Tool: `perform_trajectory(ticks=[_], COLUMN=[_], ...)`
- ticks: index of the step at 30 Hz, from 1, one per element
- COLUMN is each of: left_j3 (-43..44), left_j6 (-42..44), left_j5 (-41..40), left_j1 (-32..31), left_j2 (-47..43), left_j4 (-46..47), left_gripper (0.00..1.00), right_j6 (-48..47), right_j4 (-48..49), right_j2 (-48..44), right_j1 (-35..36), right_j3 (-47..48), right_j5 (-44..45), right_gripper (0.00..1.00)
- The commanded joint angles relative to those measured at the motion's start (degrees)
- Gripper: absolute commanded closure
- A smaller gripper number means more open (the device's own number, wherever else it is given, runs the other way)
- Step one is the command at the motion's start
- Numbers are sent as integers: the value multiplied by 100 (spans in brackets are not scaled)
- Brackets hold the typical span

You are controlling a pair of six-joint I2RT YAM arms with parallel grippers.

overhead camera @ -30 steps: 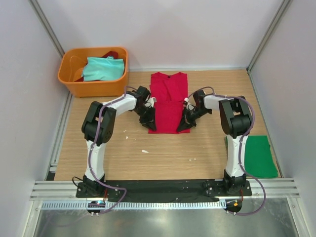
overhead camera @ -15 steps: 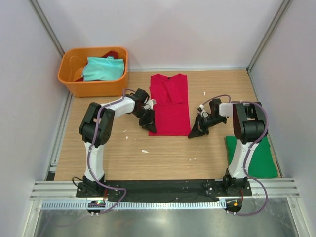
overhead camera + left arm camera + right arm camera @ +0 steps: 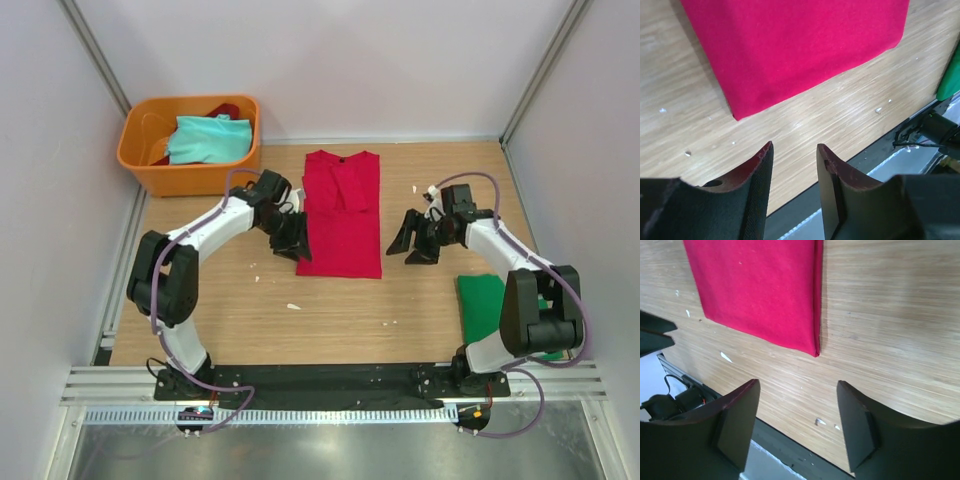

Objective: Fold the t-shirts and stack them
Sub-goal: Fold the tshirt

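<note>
The red t-shirt (image 3: 342, 215) lies flat mid-table, folded into a long narrow strip with its collar at the far end. My left gripper (image 3: 288, 240) hovers just off its lower left edge, open and empty; in the left wrist view the red t-shirt (image 3: 795, 45) lies beyond that gripper (image 3: 795, 150). To the right of the shirt, apart from it, my right gripper (image 3: 412, 243) stands wide open; its wrist view shows the red t-shirt's corner (image 3: 760, 290) ahead of this gripper (image 3: 799, 387). A folded dark green t-shirt (image 3: 490, 305) lies at the right, partly behind the right arm. A pale teal t-shirt (image 3: 208, 138) sits in the tub.
The orange plastic tub (image 3: 190, 175) stands at the back left, with some dark red cloth (image 3: 225, 108) behind the teal shirt. Small white flecks (image 3: 293, 306) dot the wooden table. Grey walls close in both sides, and a black rail runs along the near edge.
My right gripper has let go of the red shirt's right edge, swung away to the right and opened wide. My left gripper has opened and drawn slightly left off the shirt's edge.
</note>
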Motion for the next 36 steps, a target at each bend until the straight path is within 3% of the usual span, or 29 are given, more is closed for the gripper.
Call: perform_trajectory(ticks=[1,4,7,21,30,36], left_j3=[-349,-865,-1289,-3064,-3575,-3724], left_j6=[-448,-1218,-2106,-5368,-6135,-6232], left_j5=[-29,304,753,-168,-705,-740], left_j1=[81,423,662,670,653,653], left_j2=[-100,-109,-188,-812,-733,-645], left_j4=[132,649,1511,4008,4332,4413], left_gripper=[59,59,58,54,50,53], right_j6=[733,1409,2165,3854,4469,4672], right_j4=[542,1139,1825,3144,3417,3584], right_j2=[318,468,503,-59,29,11], right_j1=[392,631,702,904,957,1071], right_j3=[-476,-765,-1056,-2261,-2595,-2744], right_j5=[149,298,298,1221,1528,1696], right_gripper=[33,45,51,41,42,45])
